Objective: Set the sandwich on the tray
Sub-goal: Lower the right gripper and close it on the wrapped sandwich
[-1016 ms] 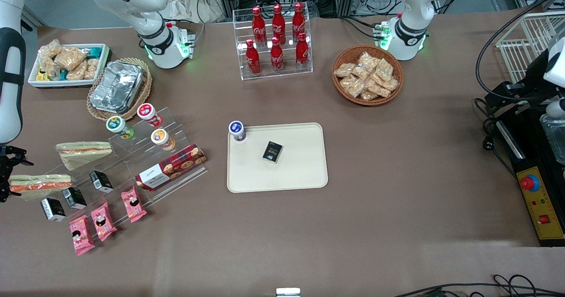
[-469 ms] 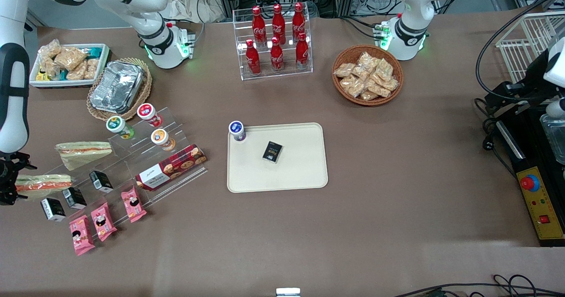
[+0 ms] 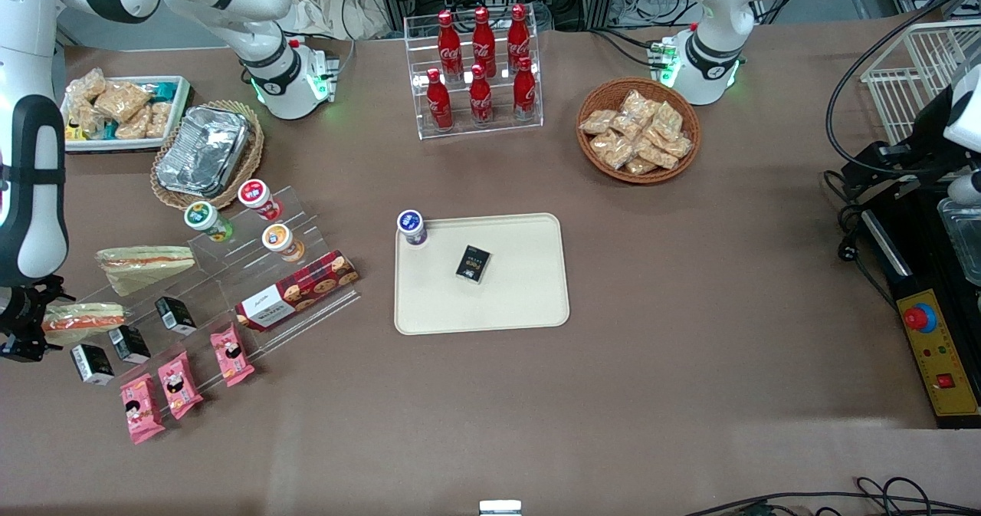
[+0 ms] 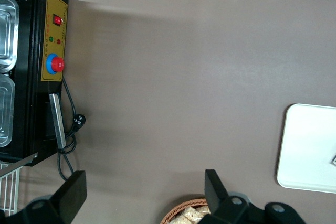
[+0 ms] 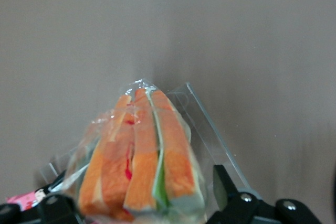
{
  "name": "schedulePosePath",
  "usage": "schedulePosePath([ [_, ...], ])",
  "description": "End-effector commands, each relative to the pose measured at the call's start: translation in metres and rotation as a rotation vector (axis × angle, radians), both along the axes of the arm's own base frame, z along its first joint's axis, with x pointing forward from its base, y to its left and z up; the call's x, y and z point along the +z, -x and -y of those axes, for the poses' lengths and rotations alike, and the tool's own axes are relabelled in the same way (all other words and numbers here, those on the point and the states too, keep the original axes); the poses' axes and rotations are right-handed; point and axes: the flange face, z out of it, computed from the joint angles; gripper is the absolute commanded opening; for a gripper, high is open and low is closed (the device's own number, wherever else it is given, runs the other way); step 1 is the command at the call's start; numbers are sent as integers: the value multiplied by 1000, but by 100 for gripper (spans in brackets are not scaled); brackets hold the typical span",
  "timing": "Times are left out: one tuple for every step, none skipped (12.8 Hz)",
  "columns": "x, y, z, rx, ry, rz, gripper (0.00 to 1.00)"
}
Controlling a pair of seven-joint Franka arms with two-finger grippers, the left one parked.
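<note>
Pink packets [image 3: 178, 384]: three were laid in a row nearest the front camera, at the working arm's end of the table.
Black boxes [image 3: 126, 343]: three were set on the clear stepped stand [image 3: 230, 286], just above the pink packets.
Gripper [image 3: 17, 323]: it was seen at the working arm's edge of the table, level with the sandwich; its fingers [image 5: 231, 195] were spread wide to either side of the wedge's broad end, with gaps left; nothing was gripped.
Sandwich [image 3: 83, 318]: it was lying on the stand's end, one end reaching between the fingers; in the right wrist view the sandwich [image 5: 144, 161] was shown end-on in its clear wrap, with thick orange bands and a thin green layer.
Tray [image 3: 529, 301]: it was placed mid-table, well apart from the sandwich; a black box [image 3: 473, 263] lay on it and a blue-lidded cup [image 3: 411, 227] stood at its corner; in the left wrist view only the tray's [image 4: 310, 145] edge was shown.
Biscuit box [image 3: 297, 289]: it was propped on the stand, between sandwich and tray.
Second wedge [image 3: 144, 264]: it was lying farther from the camera than the sandwich, beside three cups [image 3: 254, 215].
Foil tray [image 3: 203, 150]: it was held in a wicker basket; a white bin [image 3: 123, 110] of snacks stood beside it.
Cola bottles [image 3: 480, 71]: six were racked farthest off; a snack basket [image 3: 638, 130] was set toward the parked arm's end.
</note>
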Motion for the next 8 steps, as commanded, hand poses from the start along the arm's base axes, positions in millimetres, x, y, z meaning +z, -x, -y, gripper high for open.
schedulePosePath([
  [-7, -3, 2, 20, -7, 20, 47],
  [-8, -3, 1, 23, -7, 22, 35],
  [-9, -2, 2, 26, -6, 28, 26],
  [-9, -3, 2, 42, -17, 31, 18],
  [-5, -4, 0, 57, -31, 43, 13],
  [5, -5, 2, 80, -37, 64, 6],
  [23, -6, 3, 107, -40, 94, 4],
  [36, -3, 10, 115, -55, 125, 4],
])
